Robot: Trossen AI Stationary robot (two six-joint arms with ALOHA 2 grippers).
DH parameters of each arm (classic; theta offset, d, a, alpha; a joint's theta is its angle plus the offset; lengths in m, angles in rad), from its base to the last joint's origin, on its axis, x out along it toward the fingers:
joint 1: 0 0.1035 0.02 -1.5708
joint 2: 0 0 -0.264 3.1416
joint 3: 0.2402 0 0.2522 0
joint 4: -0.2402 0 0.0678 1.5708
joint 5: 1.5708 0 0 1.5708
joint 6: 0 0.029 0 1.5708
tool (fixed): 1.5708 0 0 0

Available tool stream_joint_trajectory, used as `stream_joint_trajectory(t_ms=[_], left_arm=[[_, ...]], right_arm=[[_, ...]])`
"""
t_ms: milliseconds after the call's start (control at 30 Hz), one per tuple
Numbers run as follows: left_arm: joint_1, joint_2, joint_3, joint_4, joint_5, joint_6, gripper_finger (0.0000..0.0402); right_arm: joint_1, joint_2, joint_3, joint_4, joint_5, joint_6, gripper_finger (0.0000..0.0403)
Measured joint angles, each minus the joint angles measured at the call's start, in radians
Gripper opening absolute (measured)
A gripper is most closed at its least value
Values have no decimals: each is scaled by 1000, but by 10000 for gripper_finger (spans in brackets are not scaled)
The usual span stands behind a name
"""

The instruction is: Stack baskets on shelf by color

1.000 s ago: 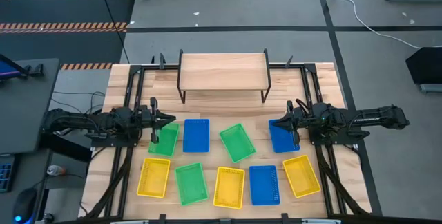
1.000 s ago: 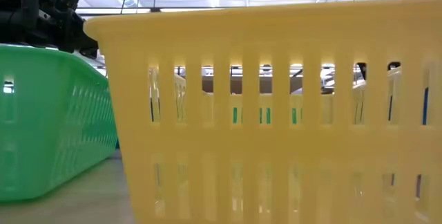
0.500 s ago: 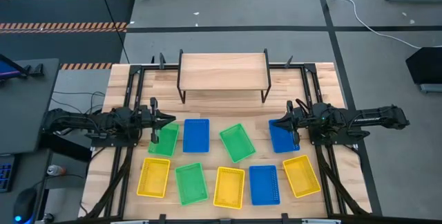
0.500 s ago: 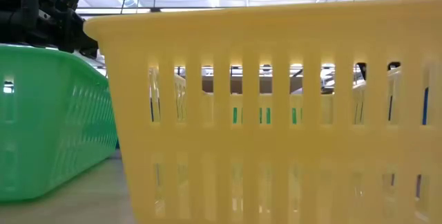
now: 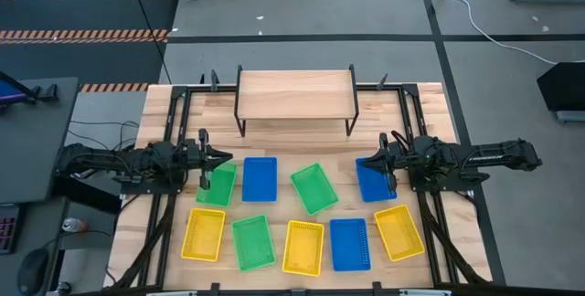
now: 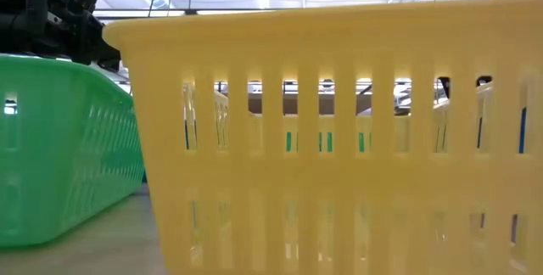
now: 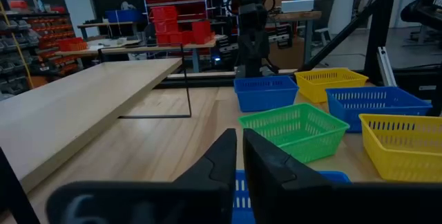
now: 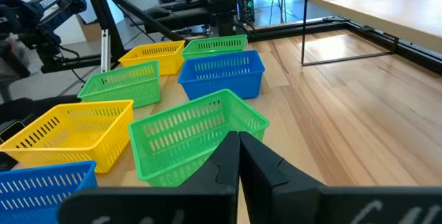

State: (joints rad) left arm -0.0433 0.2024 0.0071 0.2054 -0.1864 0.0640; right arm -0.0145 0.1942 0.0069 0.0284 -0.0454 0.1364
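Observation:
Nine baskets rest on their bottoms on the slatted table, in front of the bare light-wood shelf (image 5: pixel 294 95). The row nearer the shelf is green (image 5: pixel 216 185), blue (image 5: pixel 260 179), green (image 5: pixel 314 189), blue (image 5: pixel 375 181). The front row is yellow (image 5: pixel 204 234), green (image 5: pixel 252 242), yellow (image 5: pixel 303 247), blue (image 5: pixel 349 244), yellow (image 5: pixel 398 232). My left gripper (image 5: pixel 225 158) (image 7: pixel 239 156) hovers shut and level over the far edge of the leftmost green basket. My right gripper (image 5: pixel 362 162) (image 8: pixel 239 156) hovers shut over the far left corner of the right blue basket. Neither holds anything.
The shelf stands on thin black legs (image 5: pixel 240 124) at the table's far middle, with bare table between it and the baskets. Black frame rails (image 5: pixel 179 113) run along both sides. In the low view a yellow basket (image 6: pixel 339 139) and a green basket (image 6: pixel 59 139) block most of the sight.

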Motion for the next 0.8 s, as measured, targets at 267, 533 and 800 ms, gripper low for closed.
stream_joint_trajectory(t_ms=[267,533,800], left_arm=[[0,0,0,0,0,0,28],[0,0,0,0,0,0,36],[0,0,0,6,0,-32,28]], right_arm=[[0,0,0,0,0,0,16],[0,0,0,0,0,0,16],[-1,0,0,0,3,-138,16]])
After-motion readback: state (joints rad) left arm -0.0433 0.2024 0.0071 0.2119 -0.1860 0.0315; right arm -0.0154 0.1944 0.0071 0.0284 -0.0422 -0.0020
